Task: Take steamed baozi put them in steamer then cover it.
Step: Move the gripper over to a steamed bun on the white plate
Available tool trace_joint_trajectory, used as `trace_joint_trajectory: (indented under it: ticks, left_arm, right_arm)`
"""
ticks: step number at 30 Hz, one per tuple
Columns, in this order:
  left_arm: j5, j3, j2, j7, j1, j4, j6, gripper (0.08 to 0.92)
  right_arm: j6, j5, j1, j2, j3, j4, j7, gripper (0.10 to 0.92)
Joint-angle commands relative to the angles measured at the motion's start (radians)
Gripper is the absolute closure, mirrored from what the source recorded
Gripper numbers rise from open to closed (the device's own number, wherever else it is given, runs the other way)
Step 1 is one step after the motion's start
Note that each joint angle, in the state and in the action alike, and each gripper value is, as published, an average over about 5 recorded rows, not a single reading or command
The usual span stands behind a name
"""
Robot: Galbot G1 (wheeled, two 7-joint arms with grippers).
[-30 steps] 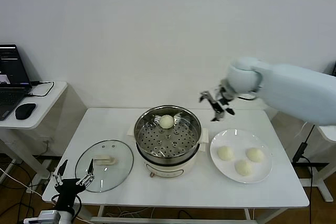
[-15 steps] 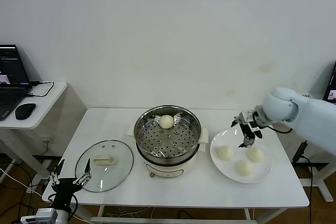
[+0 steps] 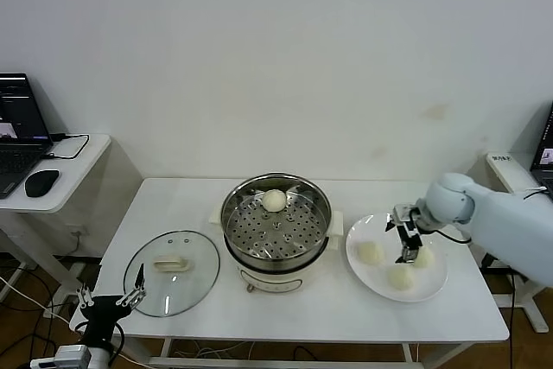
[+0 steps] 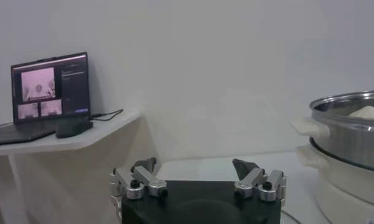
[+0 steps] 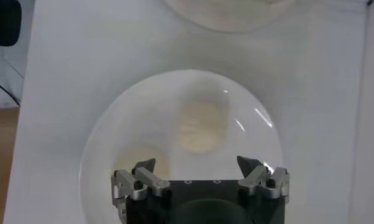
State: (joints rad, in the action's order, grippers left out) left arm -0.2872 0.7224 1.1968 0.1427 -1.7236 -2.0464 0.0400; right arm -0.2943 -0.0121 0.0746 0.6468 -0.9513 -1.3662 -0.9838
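Right gripper [image 3: 406, 243] fingers wide, above white plate [image 3: 434, 287] right of centre, between two small cream-white buns [image 3: 370, 252]; third bun partly hidden. Left gripper [image 3: 108, 302] wide, lower left.

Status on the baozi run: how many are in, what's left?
Done: one baozi sits in the steamer. In hand: nothing is gripped; the right gripper is open over the plate, among three baozi. Left: move those three, then fit the glass cover, which lies on the table beside the steamer. The left gripper waits open at the table's near corner.
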Motion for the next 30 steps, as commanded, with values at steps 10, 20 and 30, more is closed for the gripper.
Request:
trace_joint_trajectory:
  ticks: [10,20,30]
  left_arm:
    - [0.000,0.003,0.003,0.001,0.007,0.012,0.002,0.177]
    - [0.001,-0.001,0.010,0.002,0.009,0.015,0.003,0.177]
    - [0.003,-0.001,0.015,0.004,0.007,0.014,0.004,0.177]
  right_arm:
    - [0.000,-0.051,-0.074,0.129,0.046,0.130,0.025,0.203]
    - [-0.001,-0.067,-0.092,0.152,0.057,0.164,0.032,0.230]
    - [-0.002,-0.080,-0.120,0.161,0.086,0.183,0.051,0.348]
